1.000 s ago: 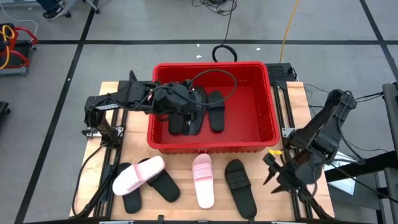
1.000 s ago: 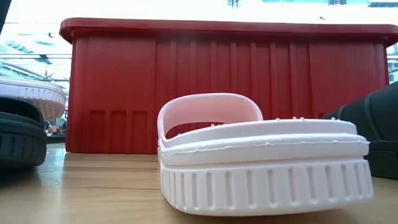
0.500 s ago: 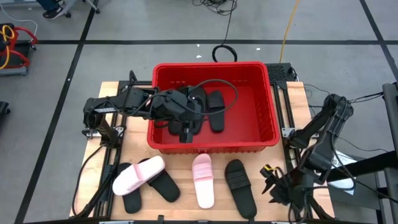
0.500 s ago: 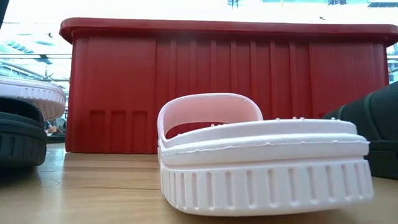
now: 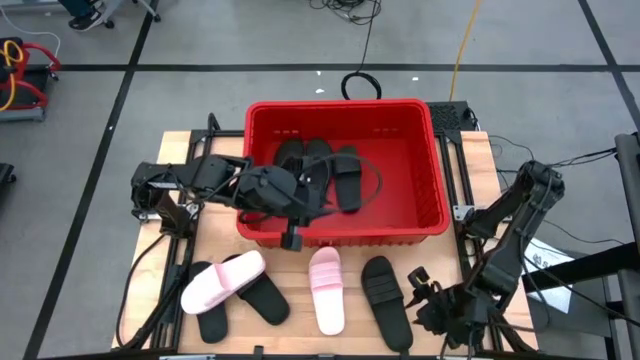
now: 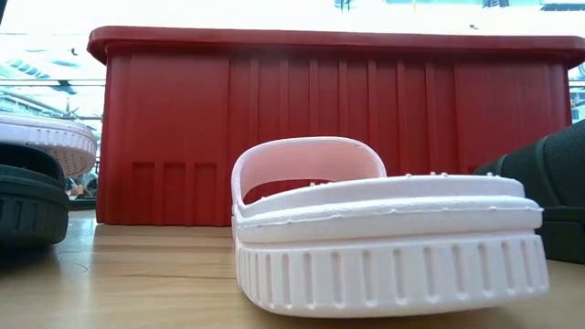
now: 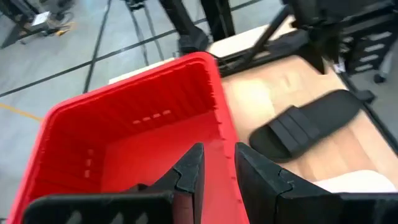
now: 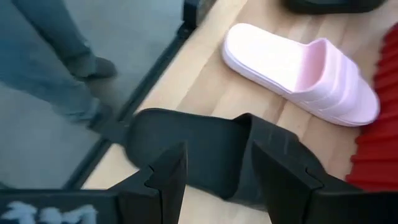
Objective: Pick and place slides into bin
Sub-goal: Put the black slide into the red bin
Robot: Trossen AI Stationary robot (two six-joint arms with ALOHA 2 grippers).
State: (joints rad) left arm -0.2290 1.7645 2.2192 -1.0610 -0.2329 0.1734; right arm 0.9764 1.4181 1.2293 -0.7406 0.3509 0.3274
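we are finding no brand, label or readable writing on anything in view. nearest the front edge of the desk (image 5: 300, 330), the right gripper (image 5: 418, 290) is hanging low at the front right corner, its fingers (image 8: 283, 168) parted partway and gripping nothing; in the right wrist view they are framing the black slide (image 8: 211, 155) lying just beyond them, and we cannot tell whether they are touching it. that black slide (image 5: 386, 300) is lying flat on the desk, with a pink slide (image 5: 326, 290) just beside it toward the middle, also flat, its strap end toward the bin. at the front left, a second pink slide (image 5: 222, 280) is resting tilted across two more black slides (image 5: 262, 297), overlapping them.

behind this row, the red bin (image 5: 420, 215) is sitting in the middle of the desk, close to the slides in front of it. the left gripper (image 5: 296, 226) is hovering over the bin's near wall, reaching in from the left side; its fingers (image 7: 186, 177) are parted only a narrow way and are holding nothing, with the red rim showing in the gap between them.

deeper inside the bin, three black slides (image 5: 320, 172) are lying on its floor, side by side toward the left and far part, partly overlapping.
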